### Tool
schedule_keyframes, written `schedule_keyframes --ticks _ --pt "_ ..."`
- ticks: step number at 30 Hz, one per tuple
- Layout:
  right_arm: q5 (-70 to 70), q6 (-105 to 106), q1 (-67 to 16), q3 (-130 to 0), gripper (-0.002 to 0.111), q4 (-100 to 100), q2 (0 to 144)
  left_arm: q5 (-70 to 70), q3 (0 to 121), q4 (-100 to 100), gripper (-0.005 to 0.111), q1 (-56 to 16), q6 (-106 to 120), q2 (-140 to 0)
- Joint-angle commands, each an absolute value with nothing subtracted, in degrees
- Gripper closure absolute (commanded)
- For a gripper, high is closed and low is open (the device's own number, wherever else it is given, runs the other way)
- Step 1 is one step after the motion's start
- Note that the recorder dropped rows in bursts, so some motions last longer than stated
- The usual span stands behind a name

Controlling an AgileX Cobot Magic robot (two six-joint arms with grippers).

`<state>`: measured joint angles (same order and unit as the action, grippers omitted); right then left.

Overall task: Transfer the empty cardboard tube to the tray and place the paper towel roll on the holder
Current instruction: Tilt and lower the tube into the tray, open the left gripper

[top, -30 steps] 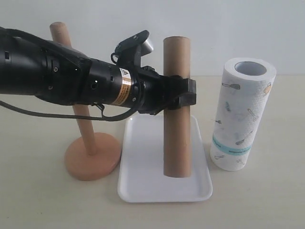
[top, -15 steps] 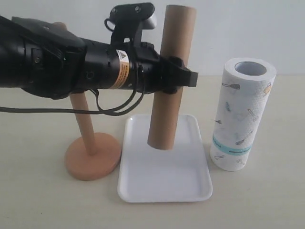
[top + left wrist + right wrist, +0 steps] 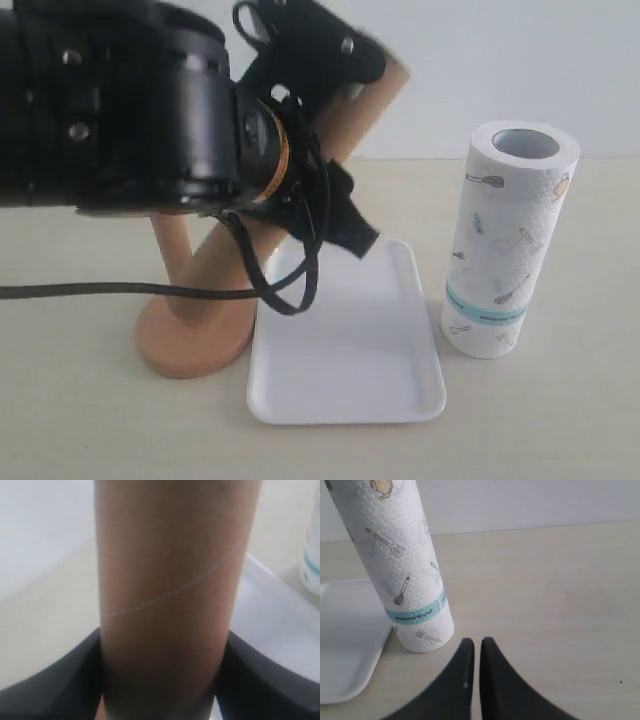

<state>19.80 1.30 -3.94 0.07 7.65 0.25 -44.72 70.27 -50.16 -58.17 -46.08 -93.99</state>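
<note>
My left gripper (image 3: 162, 680) is shut on the empty cardboard tube (image 3: 372, 98), which hangs steeply slanted, its top to the upper right and its lower end (image 3: 222, 268) down by the holder. The tube fills the left wrist view, a black finger (image 3: 70, 685) on each side. The white tray (image 3: 350, 350) lies flat below with nothing on it. The wooden holder (image 3: 192, 345) stands left of the tray, its pole mostly hidden behind my left arm. The paper towel roll (image 3: 508, 245) stands upright right of the tray. My right gripper (image 3: 476, 642) is shut and empty, well away from the roll (image 3: 402, 575).
My bulky left arm (image 3: 120, 110) and its cable fill the upper left of the exterior view, above the holder. Bare beige table (image 3: 560, 590) stretches beyond the roll in the right wrist view, with a white wall behind.
My left arm rolled and came nearer the camera. The tube went from upright over the tray to higher and steeply slanted, its lower end swinging left toward the holder.
</note>
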Motion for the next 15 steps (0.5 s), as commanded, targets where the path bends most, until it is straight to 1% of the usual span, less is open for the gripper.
schedule_keyframes --ticks 1,4,7,12,15 --pt "19.6 1.4 -4.0 0.0 0.104 7.4 0.0 -45.0 74.6 -25.6 0.103 -55.9 -27.0 -97.3" --pt "19.7 1.4 -4.0 0.0 0.104 7.4 0.0 -45.6 78.2 -23.5 0.103 -53.1 -27.6 -100.3" --pt "19.7 1.4 -4.0 0.0 0.104 7.4 0.0 -47.0 81.4 -19.8 0.103 -48.5 -28.7 -103.2" --pt "19.7 1.4 -4.0 0.0 0.104 7.4 0.0 -47.0 86.8 -1.0 0.103 -40.8 -19.8 -107.7" --pt "19.7 1.4 -4.0 0.0 0.104 7.4 0.0 -47.3 90.1 8.4 0.103 -37.8 -14.5 -111.1"
